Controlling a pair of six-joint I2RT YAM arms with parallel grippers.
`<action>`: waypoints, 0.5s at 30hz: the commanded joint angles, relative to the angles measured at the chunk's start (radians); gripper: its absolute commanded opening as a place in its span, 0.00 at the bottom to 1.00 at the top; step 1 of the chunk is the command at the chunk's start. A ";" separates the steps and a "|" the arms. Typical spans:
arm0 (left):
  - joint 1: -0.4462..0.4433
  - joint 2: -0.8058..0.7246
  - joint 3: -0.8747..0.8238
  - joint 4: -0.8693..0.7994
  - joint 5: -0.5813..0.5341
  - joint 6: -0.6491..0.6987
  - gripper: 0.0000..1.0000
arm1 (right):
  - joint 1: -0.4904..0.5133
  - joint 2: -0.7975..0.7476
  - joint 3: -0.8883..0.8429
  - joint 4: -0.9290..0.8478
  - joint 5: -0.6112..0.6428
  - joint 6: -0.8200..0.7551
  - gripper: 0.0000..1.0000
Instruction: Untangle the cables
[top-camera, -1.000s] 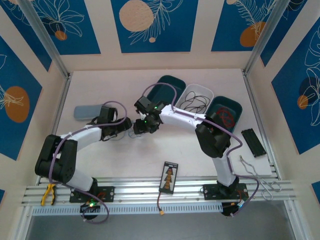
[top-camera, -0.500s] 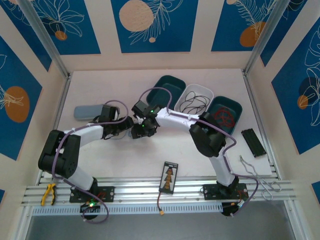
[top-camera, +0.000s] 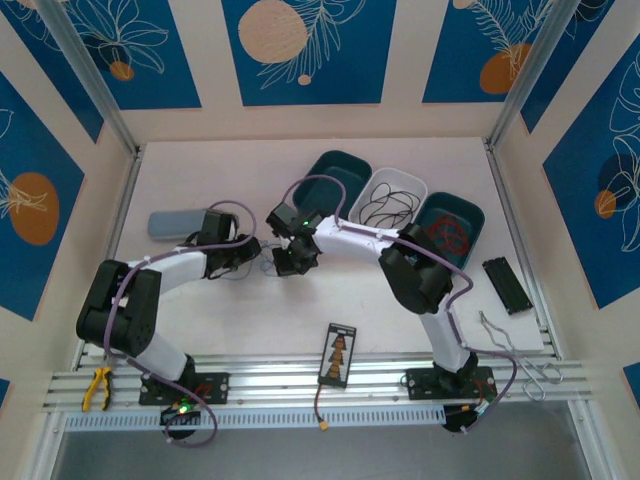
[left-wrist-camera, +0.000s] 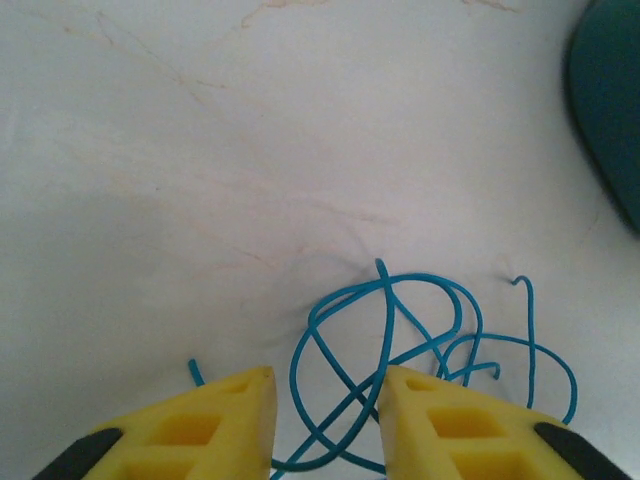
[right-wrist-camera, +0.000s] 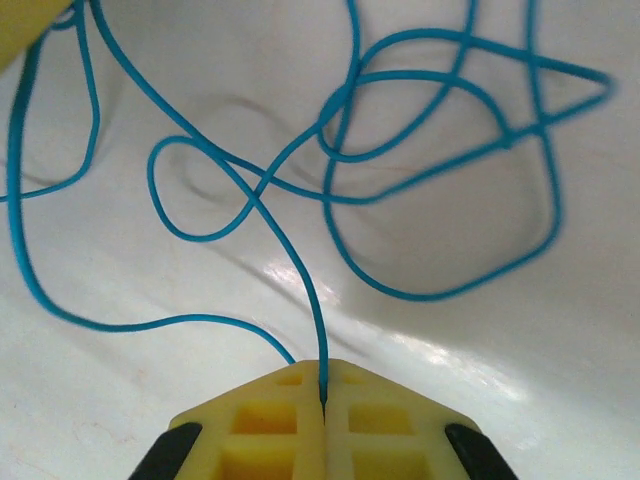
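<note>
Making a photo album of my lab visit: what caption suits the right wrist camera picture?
Yellow jaws pinched shut on one strand of the tangled blue cables, loops sprawled over the white table.

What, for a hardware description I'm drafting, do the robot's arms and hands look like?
The left arm and right arm have white links, black joints, lilac cables looping alongside and small green lights. The left hand and right hand have yellow wedge-shaped fingers with hollow cells and black outer corners.

The wire (left-wrist-camera: 386, 295) leaves the bottom edge between the fingers of the left hand (left-wrist-camera: 327, 385); a tray (left-wrist-camera: 610, 100) right of the wire is cropped. Right wrist view: its far loops blur.
</note>
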 joint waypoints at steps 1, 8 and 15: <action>0.017 -0.027 -0.022 0.010 -0.029 -0.008 0.27 | -0.021 -0.106 -0.047 -0.017 0.059 0.023 0.00; 0.033 -0.058 -0.050 -0.003 -0.054 -0.004 0.21 | -0.048 -0.251 -0.136 -0.040 0.147 0.062 0.00; 0.048 -0.080 -0.079 -0.021 -0.079 0.000 0.12 | -0.077 -0.396 -0.170 -0.090 0.238 0.068 0.00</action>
